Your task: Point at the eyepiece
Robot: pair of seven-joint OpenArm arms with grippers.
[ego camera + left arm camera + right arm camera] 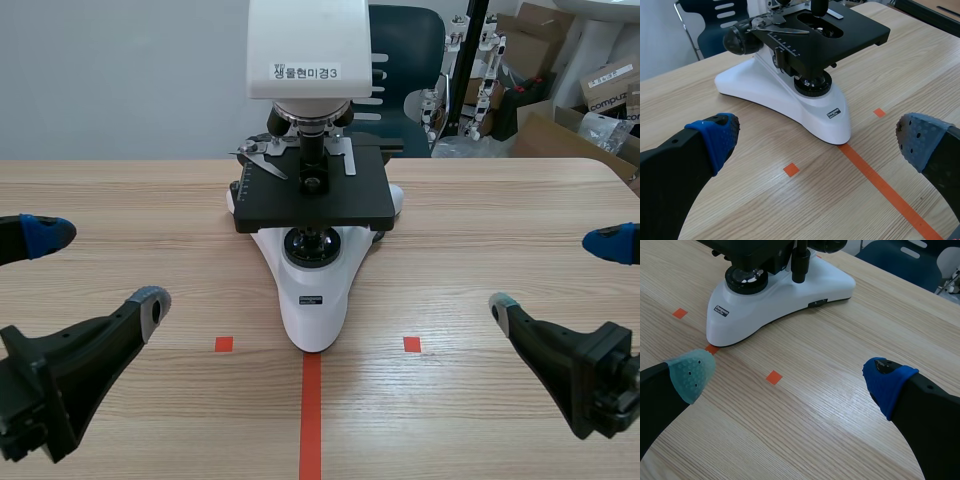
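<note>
The right gripper [787, 380] hangs above the wooden table [840, 440] with its fingers spread wide, one tipped with a grey-green pad [690, 374], the other with a blue pad [886, 384]. Ahead of it stands the microscope [790, 287] on its white base, with a round black lamp housing [746, 278] on top. A small orange square [773, 377] lies between the fingers. A dark blue chair [900, 260] stands beyond the table.

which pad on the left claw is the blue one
The outer pad of the left claw, farther from the microscope and farther up the table, is blue. Its inner pad, nearer the microscope's white base, is grey.
</note>
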